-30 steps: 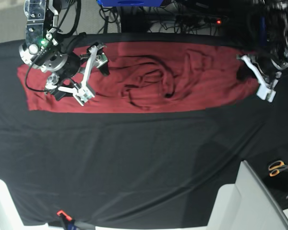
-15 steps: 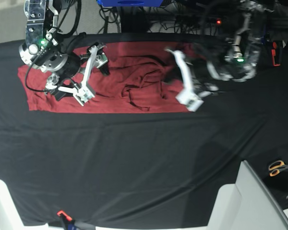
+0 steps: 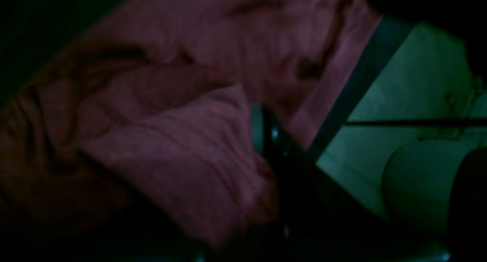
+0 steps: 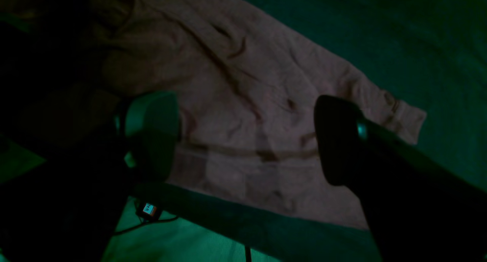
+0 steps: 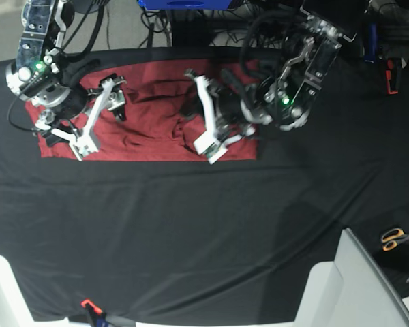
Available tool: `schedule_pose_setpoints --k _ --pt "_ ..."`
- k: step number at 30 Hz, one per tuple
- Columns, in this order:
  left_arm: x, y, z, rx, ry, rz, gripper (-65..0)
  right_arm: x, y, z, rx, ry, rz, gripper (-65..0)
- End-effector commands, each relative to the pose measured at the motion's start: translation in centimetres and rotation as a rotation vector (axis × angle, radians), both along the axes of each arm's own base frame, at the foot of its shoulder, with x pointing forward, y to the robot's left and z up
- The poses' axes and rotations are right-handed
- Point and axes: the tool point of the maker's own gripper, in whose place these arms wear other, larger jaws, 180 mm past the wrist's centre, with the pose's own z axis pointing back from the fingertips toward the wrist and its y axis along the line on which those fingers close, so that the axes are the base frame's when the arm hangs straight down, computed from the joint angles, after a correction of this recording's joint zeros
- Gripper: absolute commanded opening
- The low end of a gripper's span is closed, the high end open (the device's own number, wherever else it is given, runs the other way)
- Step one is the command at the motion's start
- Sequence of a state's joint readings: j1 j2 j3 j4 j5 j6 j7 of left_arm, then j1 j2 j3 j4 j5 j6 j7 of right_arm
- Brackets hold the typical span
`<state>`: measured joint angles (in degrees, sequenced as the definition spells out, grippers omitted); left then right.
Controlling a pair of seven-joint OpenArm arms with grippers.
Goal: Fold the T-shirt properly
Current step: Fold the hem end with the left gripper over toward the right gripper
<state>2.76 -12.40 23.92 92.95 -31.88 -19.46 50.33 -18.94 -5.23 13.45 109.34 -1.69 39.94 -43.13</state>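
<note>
The maroon T-shirt (image 5: 150, 129) lies along the far side of the black cloth, its right part doubled over toward the middle. My left gripper (image 5: 203, 116) hangs over the shirt's centre, shut on a bunched fold of the T-shirt (image 3: 182, 151); its jaws (image 3: 266, 148) are mostly dark in the wrist view. My right gripper (image 5: 99, 119) hovers over the shirt's left part with its fingers spread wide and nothing between them. In the right wrist view the open right gripper (image 4: 243, 140) frames wrinkled T-shirt fabric (image 4: 247, 83), with a sleeve cuff (image 4: 407, 117) to the right.
The black table cloth (image 5: 191, 225) covers the whole work surface. Orange-handled scissors (image 5: 395, 238) lie at the right edge. White blocks stand at the front right (image 5: 354, 286) and front left (image 5: 0, 293). Cables and a blue box (image 5: 184, 3) sit behind the table.
My left gripper has swept from the table's far right to the shirt's middle, carrying the right end of the shirt over itself. The right gripper has shifted slightly left, still open.
</note>
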Motion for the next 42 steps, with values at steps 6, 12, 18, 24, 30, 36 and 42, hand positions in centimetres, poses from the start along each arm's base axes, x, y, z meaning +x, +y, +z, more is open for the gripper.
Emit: schedule_pose_setpoints --k 6,12,18,24,30,36,42 --pt "1.5 -1.0 0.7 -0.045 -0.014 0.021 -65.0 0.6 0.0 0.9 0.012 -0.04 -0.003 -12.3" --pt "1.5 -2.2 0.0 -0.037 0.003 -0.018 -65.0 0.7 0.0 0.9 0.012 -0.041 -0.002 -12.3" --pt "1.6 -2.8 -0.8 -0.025 0.024 -0.034 -65.0 0.7 0.0 0.9 0.012 -0.041 -0.002 -12.3" --pt "2.1 -2.9 -0.3 -0.033 0.011 -0.03 -46.1 0.7 0.0 0.9 0.011 -0.041 -0.001 -12.3" --pt "1.8 -4.5 0.2 -0.065 0.014 -0.043 -35.9 0.7 0.0 0.9 0.011 -0.043 -0.001 -12.3" --pt "2.6 -6.5 1.6 -0.112 -0.005 -0.049 -35.7 0.7 -0.1 0.9 0.01 -0.043 -0.003 -12.3" --pt "3.1 -8.4 2.9 -0.154 -0.02 -0.059 -35.7 1.4 -2.0 1.4 -0.005 -0.063 -0.061 -12.3"
